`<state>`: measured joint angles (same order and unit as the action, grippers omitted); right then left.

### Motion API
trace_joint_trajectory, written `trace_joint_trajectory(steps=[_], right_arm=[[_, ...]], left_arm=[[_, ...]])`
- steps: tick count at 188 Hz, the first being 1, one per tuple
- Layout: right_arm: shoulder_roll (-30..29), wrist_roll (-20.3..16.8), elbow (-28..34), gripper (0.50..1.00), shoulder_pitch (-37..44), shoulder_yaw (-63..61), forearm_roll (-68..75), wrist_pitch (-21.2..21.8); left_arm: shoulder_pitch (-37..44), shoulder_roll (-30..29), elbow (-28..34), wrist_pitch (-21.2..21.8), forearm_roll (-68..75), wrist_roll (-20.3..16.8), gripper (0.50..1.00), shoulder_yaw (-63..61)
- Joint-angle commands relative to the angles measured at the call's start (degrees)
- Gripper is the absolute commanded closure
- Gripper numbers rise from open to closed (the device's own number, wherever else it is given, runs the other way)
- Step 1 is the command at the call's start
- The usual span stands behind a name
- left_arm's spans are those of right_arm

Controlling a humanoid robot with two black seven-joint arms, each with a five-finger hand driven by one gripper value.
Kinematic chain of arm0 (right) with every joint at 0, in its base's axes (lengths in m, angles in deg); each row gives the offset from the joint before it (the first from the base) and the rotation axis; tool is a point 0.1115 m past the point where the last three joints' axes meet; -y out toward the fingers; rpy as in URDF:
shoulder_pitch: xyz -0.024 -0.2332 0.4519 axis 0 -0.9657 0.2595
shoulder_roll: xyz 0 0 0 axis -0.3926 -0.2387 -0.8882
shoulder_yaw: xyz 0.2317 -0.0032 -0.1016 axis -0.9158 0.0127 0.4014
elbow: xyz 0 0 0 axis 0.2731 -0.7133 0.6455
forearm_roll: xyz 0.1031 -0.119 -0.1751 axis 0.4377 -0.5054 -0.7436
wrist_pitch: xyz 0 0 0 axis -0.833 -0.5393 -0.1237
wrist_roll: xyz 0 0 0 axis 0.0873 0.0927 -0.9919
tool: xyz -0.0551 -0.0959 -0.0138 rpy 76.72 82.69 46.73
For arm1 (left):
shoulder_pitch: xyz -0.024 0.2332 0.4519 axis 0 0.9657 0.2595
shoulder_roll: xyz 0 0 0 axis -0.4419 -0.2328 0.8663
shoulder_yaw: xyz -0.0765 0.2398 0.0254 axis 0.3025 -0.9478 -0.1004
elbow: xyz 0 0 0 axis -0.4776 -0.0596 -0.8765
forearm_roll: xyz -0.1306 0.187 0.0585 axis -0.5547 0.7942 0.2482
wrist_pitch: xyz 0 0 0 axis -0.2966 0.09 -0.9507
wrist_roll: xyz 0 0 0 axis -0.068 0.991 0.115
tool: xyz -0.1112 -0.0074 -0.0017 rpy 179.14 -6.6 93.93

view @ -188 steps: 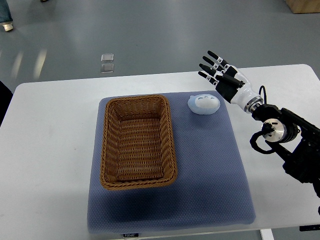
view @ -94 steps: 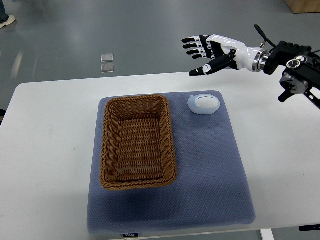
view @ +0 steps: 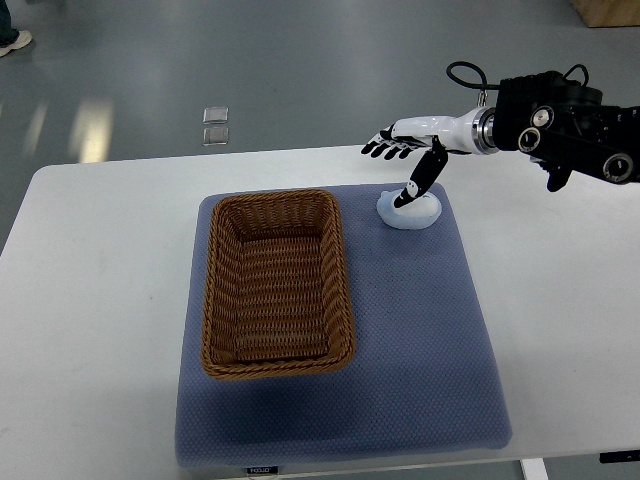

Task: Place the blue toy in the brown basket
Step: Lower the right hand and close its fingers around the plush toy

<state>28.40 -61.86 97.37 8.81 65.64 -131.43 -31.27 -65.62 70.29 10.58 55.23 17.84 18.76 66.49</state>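
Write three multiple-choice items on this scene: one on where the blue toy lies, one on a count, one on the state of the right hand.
1. Where is the blue toy?
A. in the brown basket
B. on the blue mat, right of the basket
C. on the floor

2. How many baskets are on the table?
A. one
B. two
C. three

3. The right hand is:
A. open above the toy
B. shut on the toy
C. inside the basket

Key: B, it lies on the blue mat beside the brown basket; A, one shows; A, fingers spread, thumb pointing down at the toy.
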Motion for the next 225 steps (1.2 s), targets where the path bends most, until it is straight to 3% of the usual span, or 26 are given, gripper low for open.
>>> trace_joint_trajectory(steps=[1,64,81,100,142,225], right_arm=[[-0.19,-0.02,-0.22,0.591,-1.95,0.09,-0.01,-1.72],[-0.89,0.16,-3.04,0.609,-6.78,0.36,-1.07,-7.09],[-2.39,0.25,-4.0,0.638,-7.57,0.8,-1.42,-8.58],[-3.18,0.42,-4.79,0.703,-8.54,0.8,-1.68,-9.63],[-4.23,0.51,-5.85,0.773,-9.33,0.89,-1.77,-11.04],[-5.46,1.04,-7.7,0.773,-10.91,1.24,-1.86,-11.04]], left_arm=[[0.0,0.0,-0.01,0.0,0.0,0.0,0.5,0.0],[0.0,0.0,0.08,0.0,0.0,0.0,0.5,-0.09],[0.0,0.0,0.08,0.0,0.0,0.0,0.5,-0.09],[0.0,0.0,0.08,0.0,0.0,0.0,0.5,0.0],[0.0,0.0,0.08,0.0,0.0,0.0,0.5,-0.09],[0.0,0.0,0.08,0.0,0.0,0.0,0.5,-0.09]])
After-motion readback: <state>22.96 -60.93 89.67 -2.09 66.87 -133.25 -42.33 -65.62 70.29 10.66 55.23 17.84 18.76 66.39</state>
